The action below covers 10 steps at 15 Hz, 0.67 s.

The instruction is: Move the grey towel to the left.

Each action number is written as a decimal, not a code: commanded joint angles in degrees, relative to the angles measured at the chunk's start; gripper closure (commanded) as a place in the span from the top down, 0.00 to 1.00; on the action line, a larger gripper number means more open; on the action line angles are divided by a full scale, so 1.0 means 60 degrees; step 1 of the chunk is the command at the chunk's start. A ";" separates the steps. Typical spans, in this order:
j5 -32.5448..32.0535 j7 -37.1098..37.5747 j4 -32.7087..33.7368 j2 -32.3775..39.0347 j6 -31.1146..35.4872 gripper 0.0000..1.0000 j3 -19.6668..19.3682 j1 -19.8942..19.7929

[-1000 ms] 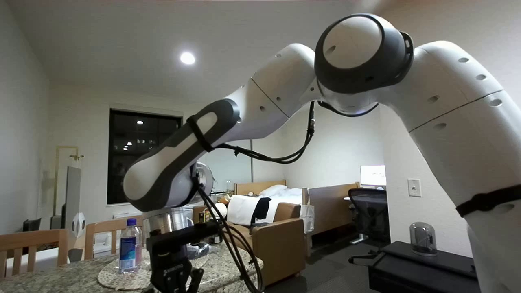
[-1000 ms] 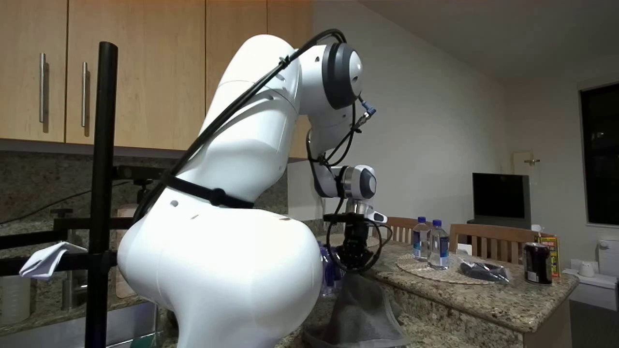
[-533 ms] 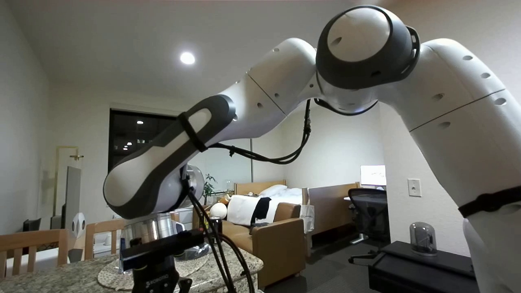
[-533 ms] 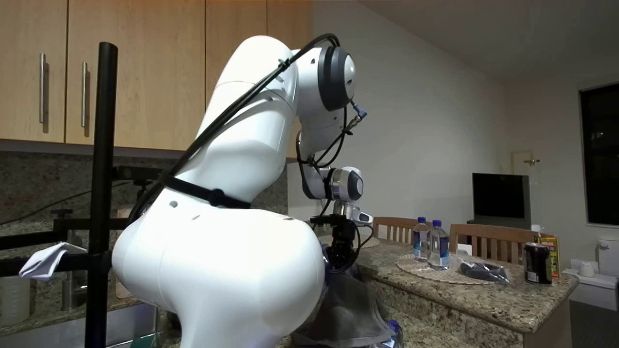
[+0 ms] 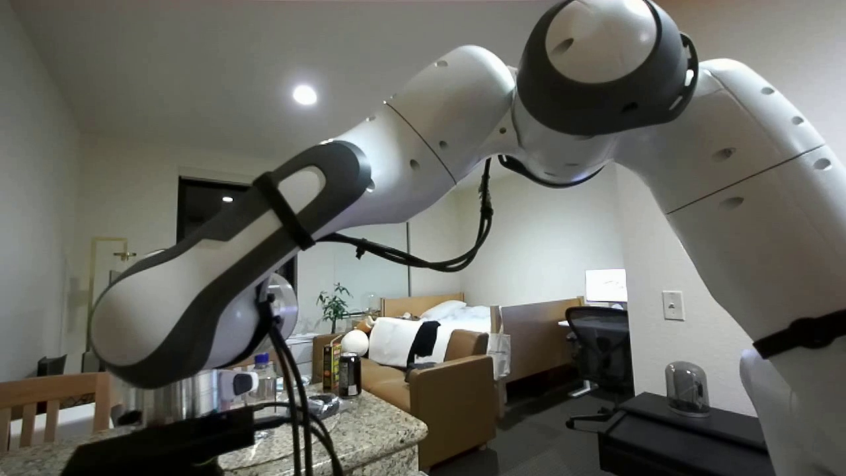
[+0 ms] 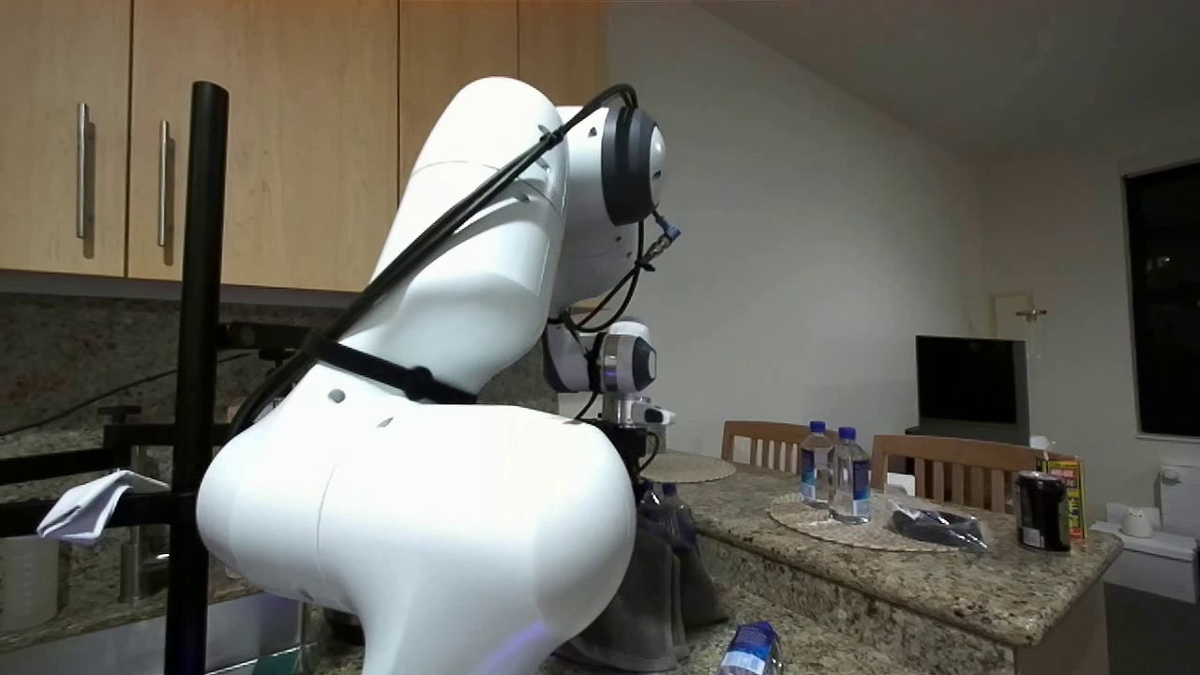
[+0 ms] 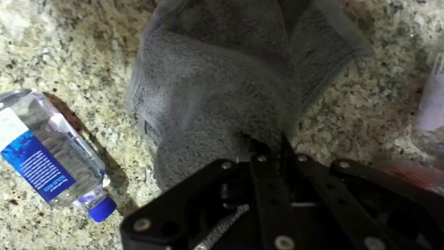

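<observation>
The grey towel [image 7: 215,86] hangs in folds from my gripper [image 7: 272,147] in the wrist view. The fingers are close together and pinch the cloth, though the tips are dark and partly sunk in it. In an exterior view the towel [image 6: 642,600] hangs below the wrist, its lower part at the granite counter and its left part hidden by the arm's white base link. Its lower edge touches the counter. In an exterior view the gripper's fingers are below the picture edge.
A water bottle [image 7: 45,180] lies on the counter left of the towel; another bottle [image 7: 432,111] is at the right. Bottles [image 6: 673,506] stand behind the towel. The raised counter [image 6: 900,595] holds two bottles [image 6: 850,483], a plastic bag [image 6: 937,527] and a black can [image 6: 1042,511].
The arm and gripper have moved left in both exterior views, carrying the towel along. The lying bottle has come into view beside the towel. The fingers have stayed shut on the cloth.
</observation>
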 commanded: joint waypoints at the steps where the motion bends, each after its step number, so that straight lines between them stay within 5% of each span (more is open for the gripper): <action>1: -0.0956 0.2514 0.0013 0.0314 0.0955 0.08 -0.0047 0.0669; 6: -0.1905 0.4946 0.0226 0.0894 0.1055 0.08 -0.0325 0.1420; 10: -0.1925 0.5251 0.0131 0.0882 0.0565 0.08 -0.0374 0.1441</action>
